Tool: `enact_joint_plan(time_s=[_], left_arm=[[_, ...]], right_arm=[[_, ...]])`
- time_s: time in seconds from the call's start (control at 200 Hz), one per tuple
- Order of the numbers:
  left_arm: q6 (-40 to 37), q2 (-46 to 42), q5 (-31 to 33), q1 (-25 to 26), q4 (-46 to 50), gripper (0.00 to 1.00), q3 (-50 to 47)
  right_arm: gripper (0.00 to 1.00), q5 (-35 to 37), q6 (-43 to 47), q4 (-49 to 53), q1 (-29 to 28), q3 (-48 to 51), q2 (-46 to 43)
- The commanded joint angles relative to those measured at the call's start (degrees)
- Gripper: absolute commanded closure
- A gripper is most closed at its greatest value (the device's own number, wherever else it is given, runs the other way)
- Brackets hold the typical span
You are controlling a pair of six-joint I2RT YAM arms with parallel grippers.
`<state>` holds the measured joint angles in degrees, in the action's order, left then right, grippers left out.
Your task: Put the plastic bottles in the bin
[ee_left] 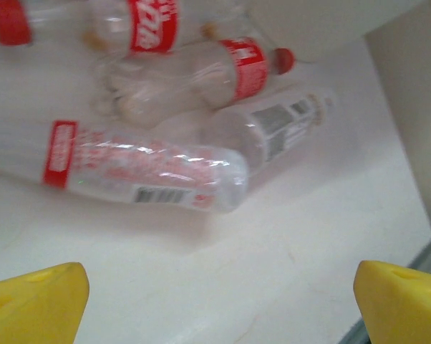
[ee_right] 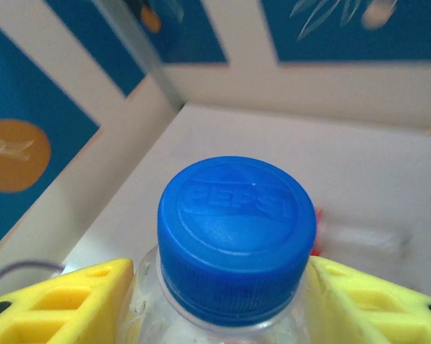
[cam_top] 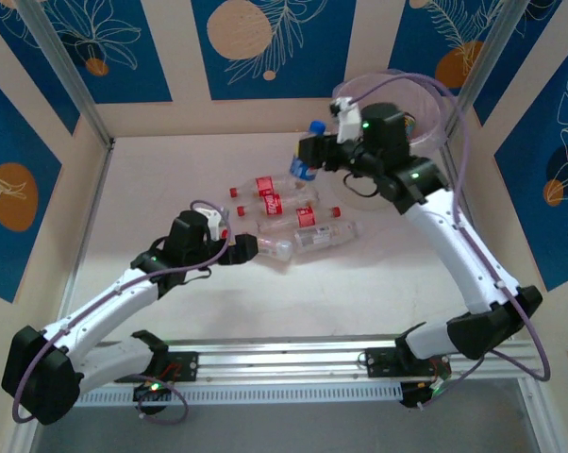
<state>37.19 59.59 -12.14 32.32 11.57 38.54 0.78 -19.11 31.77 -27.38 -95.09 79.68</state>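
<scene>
- The left gripper [ee_left: 223, 309] is seen wide open. Its two yellow fingertips [ee_left: 36, 304] are set far apart and nothing is held between them.
- Just in front of this open gripper, a clear bottle with a red label [ee_left: 147, 172] is laid on its side on the white table [ee_left: 308, 236]. It is not touched by the fingers.
- Behind it, further from the gripper, a bottle with a grey label [ee_left: 273, 129] is laid, and the two are pressed together.
- Further still, a bottle with a red cap [ee_left: 223, 72] is laid across, with more red labels seen past it.
- From above, the left gripper [cam_top: 251, 247] is seen at the near edge of the heap of bottles [cam_top: 289, 212], which is spread out in front of it.
- The right gripper [ee_right: 237, 308] is closed around a bottle with a blue cap [ee_right: 237, 229]. The neck is squeezed between the yellow fingers, and the cap is turned up to the wrist camera.
- From above, the right gripper [cam_top: 312, 151] is seen on the far side of the heap, well apart from the left one, with the table seen well below the held bottle.
- The bin [cam_top: 352, 90] — round, see-through, with a pale bag in it — is found just behind the right gripper, by its wrist.
- The held bottle is beside the bin, not inside it.
</scene>
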Motion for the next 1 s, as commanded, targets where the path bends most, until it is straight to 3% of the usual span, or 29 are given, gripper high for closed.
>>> enact_joint_plan(time_s=[0.0,0.405,0.68,0.995], left_arm=[[4.3,0.1,6.1,-0.6,2.4,0.06,-1.7],[9.8,-1.5,8.5,-0.5,0.9,0.07,-6.0],[10.0,-2.8,9.3,-0.6,1.7,0.08,-6.9],[9.8,-2.6,10.0,-0.5,2.1,0.09,-7.3]], right_arm=[[0.43,7.8,8.1,6.2,3.4,-6.4,-0.2],[0.44,19.2,14.6,3.1,17.8,-22.4,12.2],[0.45,24.9,17.0,5.7,20.0,-27.7,23.2],[0.45,25.2,15.0,12.0,22.1,-30.8,32.5]])
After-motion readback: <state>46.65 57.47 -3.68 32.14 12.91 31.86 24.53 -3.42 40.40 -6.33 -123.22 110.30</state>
